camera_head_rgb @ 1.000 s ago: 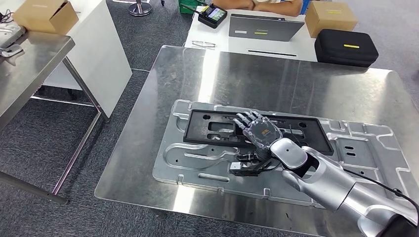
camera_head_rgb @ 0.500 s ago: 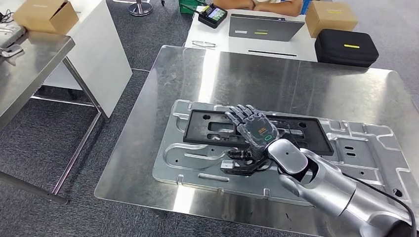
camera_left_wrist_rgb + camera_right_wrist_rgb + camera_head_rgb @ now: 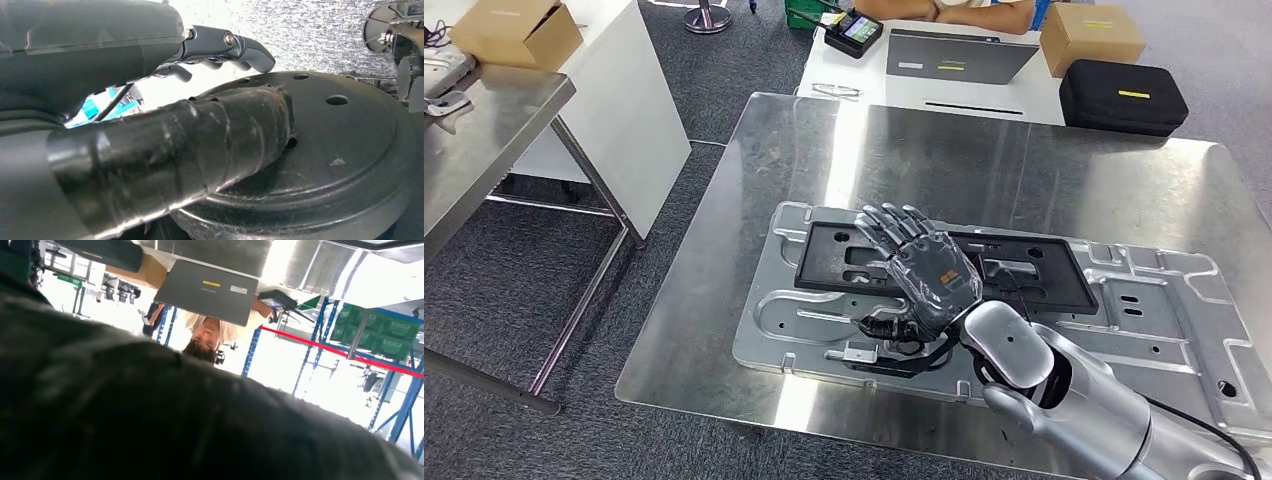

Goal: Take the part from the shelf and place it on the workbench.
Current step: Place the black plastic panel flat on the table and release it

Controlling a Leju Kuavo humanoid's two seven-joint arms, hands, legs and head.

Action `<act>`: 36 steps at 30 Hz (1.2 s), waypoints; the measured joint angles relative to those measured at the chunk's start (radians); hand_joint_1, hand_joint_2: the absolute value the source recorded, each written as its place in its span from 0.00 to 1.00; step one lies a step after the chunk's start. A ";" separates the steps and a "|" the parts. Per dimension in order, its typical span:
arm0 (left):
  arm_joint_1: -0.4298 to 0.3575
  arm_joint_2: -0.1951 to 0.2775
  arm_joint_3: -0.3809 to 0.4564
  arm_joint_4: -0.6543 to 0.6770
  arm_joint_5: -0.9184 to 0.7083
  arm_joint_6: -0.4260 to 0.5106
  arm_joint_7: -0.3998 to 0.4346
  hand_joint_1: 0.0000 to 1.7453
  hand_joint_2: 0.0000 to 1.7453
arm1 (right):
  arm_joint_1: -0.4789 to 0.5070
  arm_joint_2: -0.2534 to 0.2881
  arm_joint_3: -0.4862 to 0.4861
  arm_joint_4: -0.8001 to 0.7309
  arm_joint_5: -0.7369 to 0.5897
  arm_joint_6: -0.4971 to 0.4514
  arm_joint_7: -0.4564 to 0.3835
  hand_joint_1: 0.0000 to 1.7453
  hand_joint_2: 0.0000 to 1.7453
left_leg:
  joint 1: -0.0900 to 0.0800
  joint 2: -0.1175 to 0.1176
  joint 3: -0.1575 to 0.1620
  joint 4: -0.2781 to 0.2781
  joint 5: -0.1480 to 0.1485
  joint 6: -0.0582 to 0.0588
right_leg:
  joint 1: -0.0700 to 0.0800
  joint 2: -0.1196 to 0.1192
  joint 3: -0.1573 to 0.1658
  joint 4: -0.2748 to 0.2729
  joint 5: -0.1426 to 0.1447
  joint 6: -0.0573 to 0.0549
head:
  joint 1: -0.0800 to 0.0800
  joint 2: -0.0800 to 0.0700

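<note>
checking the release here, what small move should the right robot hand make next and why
Probably lift the right robot hand straight up and back. The black part already lies flat on the metal plate on the workbench, and the fingers are spread above it, gripping nothing.

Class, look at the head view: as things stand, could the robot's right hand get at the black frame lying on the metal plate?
Probably yes. The right hand hovers open directly over the black frame, fingers spread, and nothing lies between them on the metal plate.

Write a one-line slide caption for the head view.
Right hand, fingers spread, above a black frame part lying on a stamped metal panel on the steel workbench.
</note>
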 joint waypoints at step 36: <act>0.000 0.016 -0.062 0.017 -0.009 0.046 0.042 0.00 0.00 | 0.059 0.189 0.006 0.002 0.121 -0.016 0.085 0.00 0.00 | 0.009 0.010 0.135 -0.010 -0.108 -0.028 | -0.008 -0.006 -0.114 0.031 0.100 0.000 | -0.001 0.000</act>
